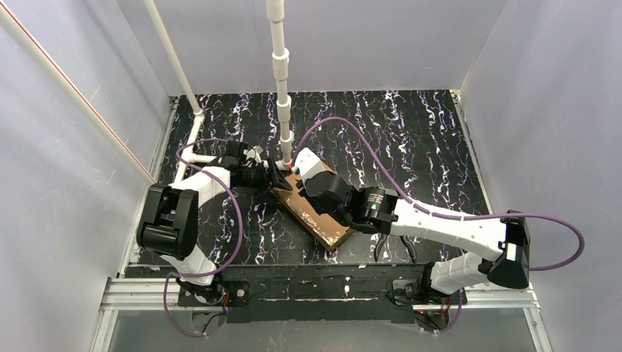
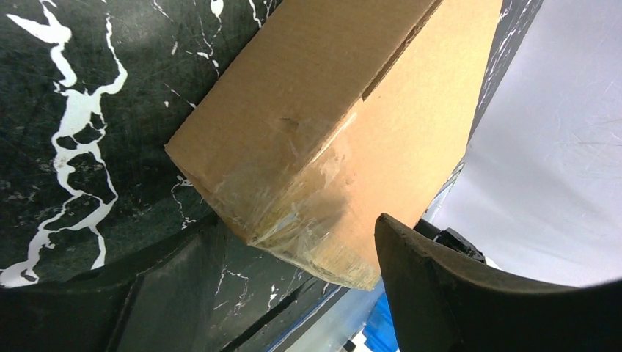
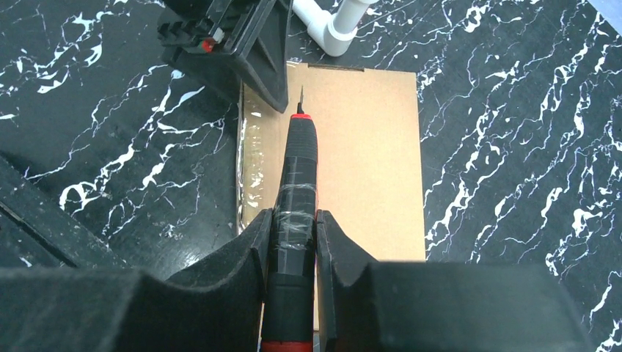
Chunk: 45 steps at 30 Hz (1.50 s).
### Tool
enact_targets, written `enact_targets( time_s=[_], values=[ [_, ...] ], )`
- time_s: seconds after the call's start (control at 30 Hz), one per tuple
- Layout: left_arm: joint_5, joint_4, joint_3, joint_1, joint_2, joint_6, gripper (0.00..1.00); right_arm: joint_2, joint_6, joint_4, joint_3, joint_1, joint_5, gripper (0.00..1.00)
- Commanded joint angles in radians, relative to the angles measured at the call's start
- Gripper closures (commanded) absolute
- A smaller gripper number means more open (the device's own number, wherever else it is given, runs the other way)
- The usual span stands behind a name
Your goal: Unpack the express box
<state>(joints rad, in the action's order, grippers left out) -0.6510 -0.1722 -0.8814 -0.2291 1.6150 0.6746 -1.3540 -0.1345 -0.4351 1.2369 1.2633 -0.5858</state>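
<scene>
Across the black, white-veined marble-pattern tabletop (image 1: 411,147), the flat, long brown cardboard express box (image 1: 323,226) lies slantwise and closed. Its far corner sits between the left fingers, and its lid stretches out ahead of the right fingers. The left gripper (image 2: 297,235) stands wide open around that taped corner, with one black finger (image 2: 440,293) on each side; whether either pad touches the cardboard I cannot tell. The right gripper (image 3: 293,220) is clamped tight on a black-and-red pen-shaped craft knife (image 3: 299,169), which runs straight out beyond its fingertips over the lid. A strip of glossy clear tape (image 3: 253,161) runs down the box edge just left of the knife. The small pointed blade (image 3: 301,95) hangs over the far end of the lid, close beside the left gripper's near finger.

The step in hand looks like slitting the tape so the lid can lift. To do it well, I judge the blade should shift left onto the taped seam rather than the bare lid. It should go in shallow so nothing inside is scored, then draw back toward the right fingers and away from the left finger. The left fingers should close on or press the corner first, since an unbraced light box may skid under the blade.
</scene>
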Motion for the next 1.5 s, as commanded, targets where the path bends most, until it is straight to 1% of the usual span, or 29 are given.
enact_targets(
  time_s=[0.0,0.03,0.1,0.17,0.3,0.4,0.5,0.6,0.63,0.77,0.83,0.87,0.93,1.03,1.3,1.47],
  values=[
    [-0.023,-0.003,-0.019,0.034,0.003,-0.057,0.3,-0.006,0.039,0.051,0.038,-0.001,0.009,0.99],
    [-0.029,0.007,-0.016,0.048,0.009,-0.053,0.31,-0.016,0.047,0.047,0.046,-0.001,0.012,0.99],
    [-0.089,0.043,-0.008,0.066,0.029,-0.021,0.34,-0.026,0.051,0.045,0.062,-0.001,0.014,0.99],
    [-0.103,0.05,0.001,0.082,0.037,-0.008,0.4,-0.02,0.034,0.046,0.066,-0.001,0.015,0.99],
    [-0.141,0.042,0.013,0.085,0.032,-0.033,0.44,0.0,0.014,0.089,0.055,-0.001,0.039,0.99],
    [-0.146,-0.006,-0.01,0.085,0.042,-0.067,0.44,-0.022,0.021,0.04,0.103,-0.001,0.033,0.99],
    [-0.126,-0.074,-0.064,0.086,0.043,-0.09,0.41,-0.003,0.033,0.048,0.095,-0.001,0.048,0.99],
    [-0.111,-0.199,-0.162,0.086,0.058,-0.159,0.36,0.017,0.031,0.064,0.074,-0.001,0.066,0.99],
    [-0.104,-0.209,-0.17,0.086,0.053,-0.171,0.35,0.016,0.028,0.068,0.069,-0.001,0.068,0.99],
    [-0.085,-0.203,-0.153,0.086,0.038,-0.234,0.34,-0.028,0.019,0.037,0.109,-0.001,0.06,0.99],
    [-0.088,-0.207,-0.143,0.086,0.038,-0.255,0.39,-0.051,0.014,0.005,0.135,-0.001,0.042,0.99],
    [-0.099,-0.199,-0.139,0.086,0.041,-0.252,0.41,-0.063,0.011,-0.012,0.148,-0.001,0.03,0.99],
    [-0.13,-0.16,-0.127,0.086,0.048,-0.225,0.42,-0.08,0.009,-0.048,0.169,-0.001,0.015,0.99],
    [-0.142,-0.155,-0.128,0.086,0.062,-0.214,0.43,-0.095,0.01,-0.066,0.176,-0.001,0.003,0.99],
    [-0.133,-0.147,-0.135,0.085,0.09,-0.198,0.46,-0.15,0.044,0.006,0.157,-0.004,0.085,0.99],
    [-0.112,-0.148,-0.127,0.086,0.101,-0.192,0.46,-0.192,0.041,0.059,0.161,-0.007,0.129,0.99]
  ],
)
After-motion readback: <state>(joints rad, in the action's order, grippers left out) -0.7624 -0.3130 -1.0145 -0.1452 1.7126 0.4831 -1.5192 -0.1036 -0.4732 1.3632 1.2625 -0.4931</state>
